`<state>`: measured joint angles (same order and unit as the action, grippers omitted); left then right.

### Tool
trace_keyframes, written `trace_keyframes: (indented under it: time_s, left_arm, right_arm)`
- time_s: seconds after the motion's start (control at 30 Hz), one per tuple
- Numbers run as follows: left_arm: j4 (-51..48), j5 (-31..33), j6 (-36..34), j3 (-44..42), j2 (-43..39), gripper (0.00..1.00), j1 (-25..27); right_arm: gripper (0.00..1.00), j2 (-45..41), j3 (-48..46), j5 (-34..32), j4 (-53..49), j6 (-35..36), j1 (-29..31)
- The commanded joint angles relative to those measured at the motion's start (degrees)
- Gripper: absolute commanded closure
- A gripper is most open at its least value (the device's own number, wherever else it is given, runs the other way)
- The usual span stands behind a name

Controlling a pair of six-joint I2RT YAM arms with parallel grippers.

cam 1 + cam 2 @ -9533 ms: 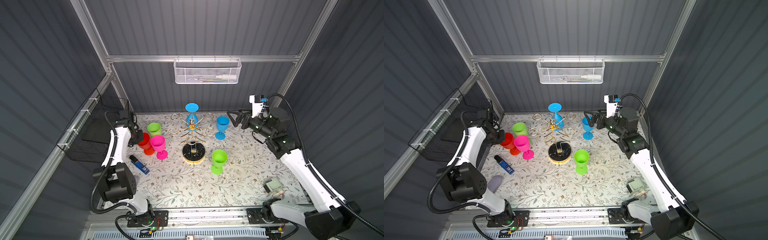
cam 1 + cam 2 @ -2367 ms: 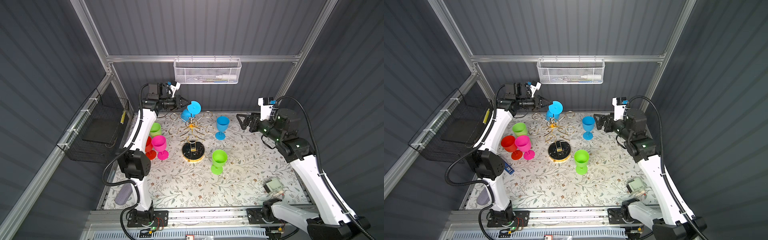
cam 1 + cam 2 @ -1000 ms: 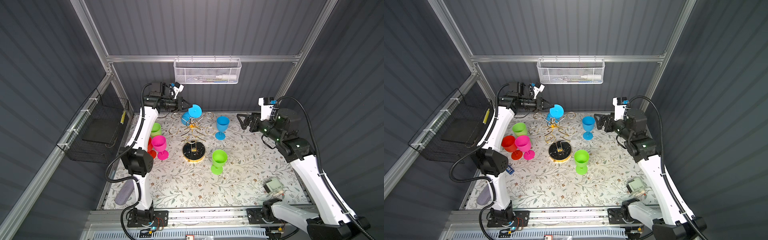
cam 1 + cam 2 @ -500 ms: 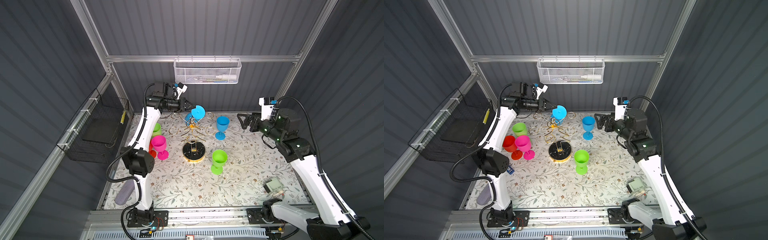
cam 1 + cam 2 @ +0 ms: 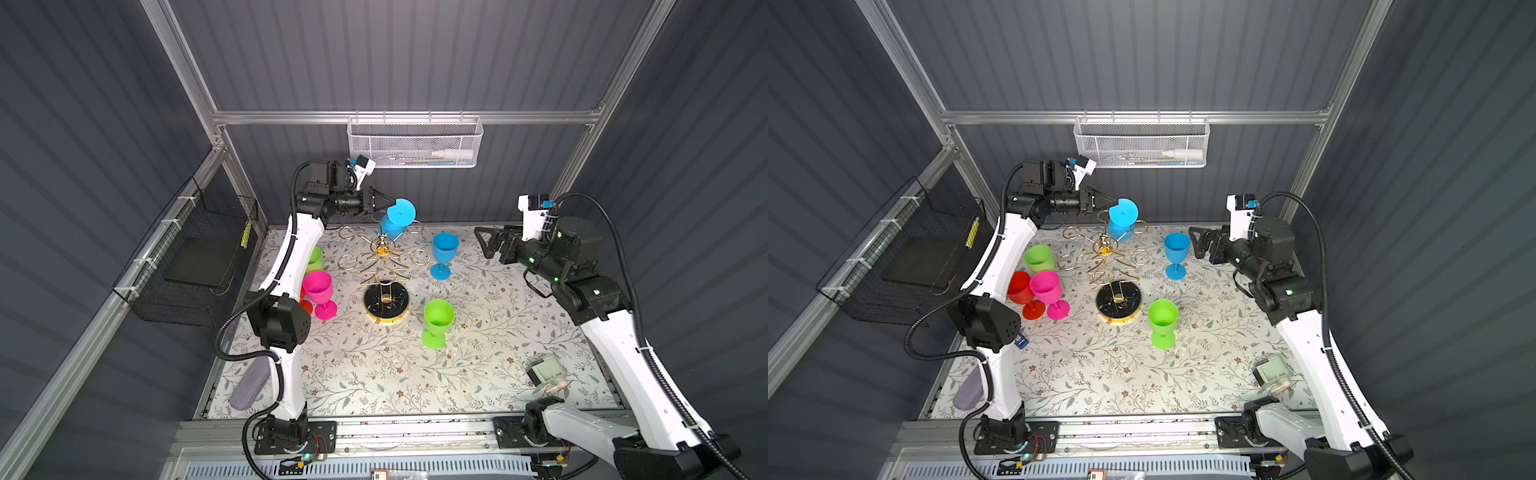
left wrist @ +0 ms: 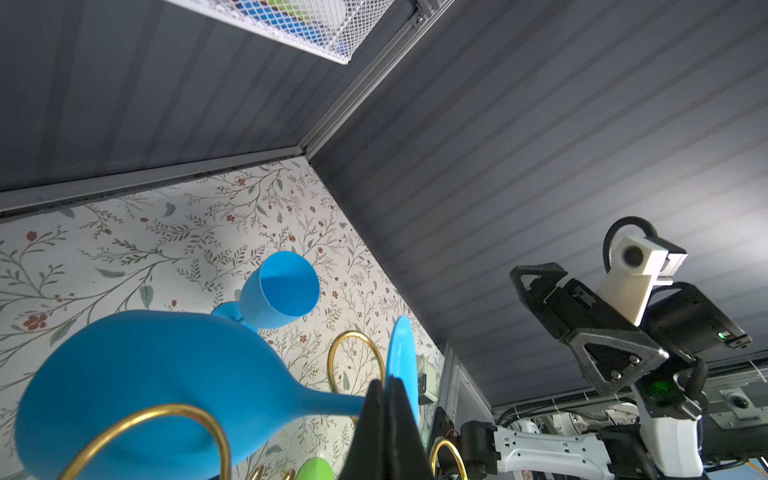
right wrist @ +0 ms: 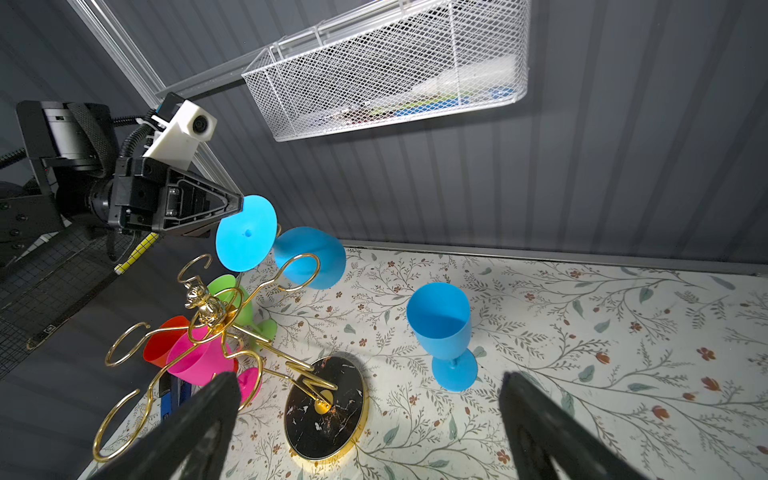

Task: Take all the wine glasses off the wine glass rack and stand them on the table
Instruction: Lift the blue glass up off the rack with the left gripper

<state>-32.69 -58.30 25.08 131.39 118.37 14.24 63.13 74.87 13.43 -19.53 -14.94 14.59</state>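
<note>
Dark grey ribbed walls enclose a counter covered in a pale floral print. Near the middle of it stands the wine glass rack, gold wire arms ending in rings above a round black, gold-rimmed base.

At the back of the rack, raised off the counter, is a blue wine glass. It is upside down and tilted, with its flat foot uppermost and its bowl hanging beside the rack's rear ring arms. The right wrist view shows one gold ring in front of the bowl. Whether the stem sits inside a ring cannot be told.

The left end effector reaches in level from the left and is clenched on the rim of the glass's foot. The left wrist view shows its two dark fingers pinched together on that thin edge.

The right end effector hangs above the right side of the counter, released and spread wide, holding nothing. It points toward a second blue glass standing upright just right of the rack.

A green glass stands in front of the rack. Pink, red and another green glass cluster on the left. A white mesh basket hangs on the back wall.
</note>
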Motion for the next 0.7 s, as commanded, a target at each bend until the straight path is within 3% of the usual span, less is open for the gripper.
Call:
trace_keyframes:
  time_s: [0.0, 0.47, 0.67]
  left_arm:
    - [9.39, -2.72, 4.85, -1.00, 0.40, 1.00, 0.26]
    - [25.08, -0.56, 10.88, -2.91, 0.06, 1.00, 0.26]
    - [35.55, -1.47, 17.17, -4.76, -1.08, 1.00, 0.26]
  right_arm:
    - [0.01, -1.00, 0.19, -0.69, 0.59, 0.32, -0.35]
    - [0.01, -1.08, 0.32, -0.69, 0.54, 0.59, -0.53]
    - [0.01, -1.08, 0.16, 0.39, 1.28, 0.64, -0.70]
